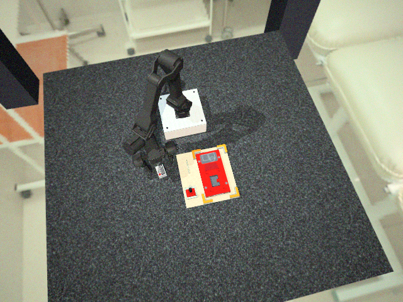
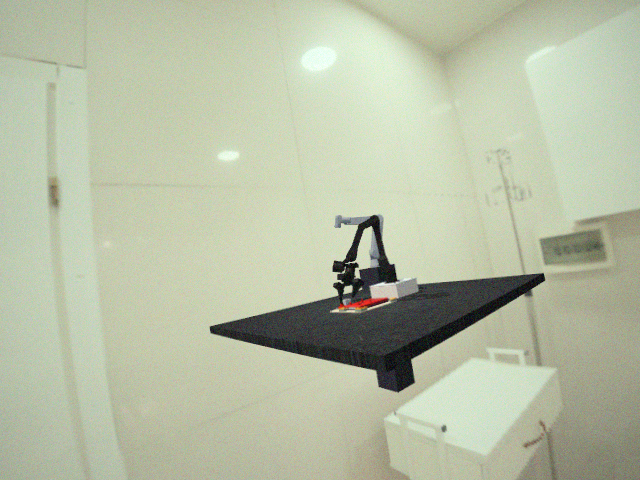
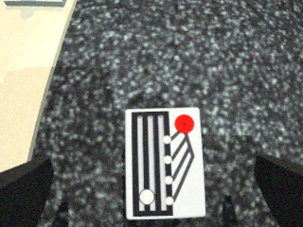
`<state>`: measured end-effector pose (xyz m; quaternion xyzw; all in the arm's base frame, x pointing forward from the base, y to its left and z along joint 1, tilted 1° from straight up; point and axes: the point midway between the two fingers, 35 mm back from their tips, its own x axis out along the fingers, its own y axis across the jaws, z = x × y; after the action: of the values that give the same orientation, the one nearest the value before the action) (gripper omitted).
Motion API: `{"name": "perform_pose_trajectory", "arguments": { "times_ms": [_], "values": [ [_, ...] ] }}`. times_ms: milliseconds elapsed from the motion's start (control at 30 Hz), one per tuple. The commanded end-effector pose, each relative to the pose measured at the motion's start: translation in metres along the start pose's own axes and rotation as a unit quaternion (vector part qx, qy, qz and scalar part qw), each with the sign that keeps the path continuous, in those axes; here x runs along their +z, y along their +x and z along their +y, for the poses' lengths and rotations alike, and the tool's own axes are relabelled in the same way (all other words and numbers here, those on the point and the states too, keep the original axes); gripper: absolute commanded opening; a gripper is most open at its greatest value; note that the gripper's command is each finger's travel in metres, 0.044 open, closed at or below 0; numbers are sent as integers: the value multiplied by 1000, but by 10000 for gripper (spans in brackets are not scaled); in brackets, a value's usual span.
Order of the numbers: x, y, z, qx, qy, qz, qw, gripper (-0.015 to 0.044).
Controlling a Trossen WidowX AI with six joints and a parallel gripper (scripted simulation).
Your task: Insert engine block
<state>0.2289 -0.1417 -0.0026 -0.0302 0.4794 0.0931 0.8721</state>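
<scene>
The engine block point(image 1: 160, 170) point(image 3: 166, 163), a small white block with black stripes and a red dot, lies flat on the dark table left of the beige board point(image 1: 186, 168) point(image 3: 22, 63). My gripper point(image 1: 158, 162) point(image 3: 155, 168) is open wide and hangs over the block, with a finger on each side and clear of it. The red car body point(image 1: 211, 175) point(image 2: 361, 303) lies on the board inside orange corner brackets. Its dark opening point(image 1: 214, 180) faces up. In the exterior view the gripper point(image 2: 345, 295) is low beside the board.
A small red base with a black knob point(image 1: 190, 192) stands on the board's near left corner. A grey insert sits at the car body's far end. The arm's white mounting block point(image 1: 182, 124) stands just behind the board.
</scene>
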Motion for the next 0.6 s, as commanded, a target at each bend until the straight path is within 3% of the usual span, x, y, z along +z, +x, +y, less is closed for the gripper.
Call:
{"name": "perform_pose_trajectory", "arguments": {
  "times_ms": [0, 400, 567],
  "values": [
    [8, 0, -3, 0, 4, 61, 998, 440],
    [30, -16, 2, -25, -12, 251, 968, 440],
    [31, -17, 3, -28, -15, 261, 965, 440]
  ]
}}
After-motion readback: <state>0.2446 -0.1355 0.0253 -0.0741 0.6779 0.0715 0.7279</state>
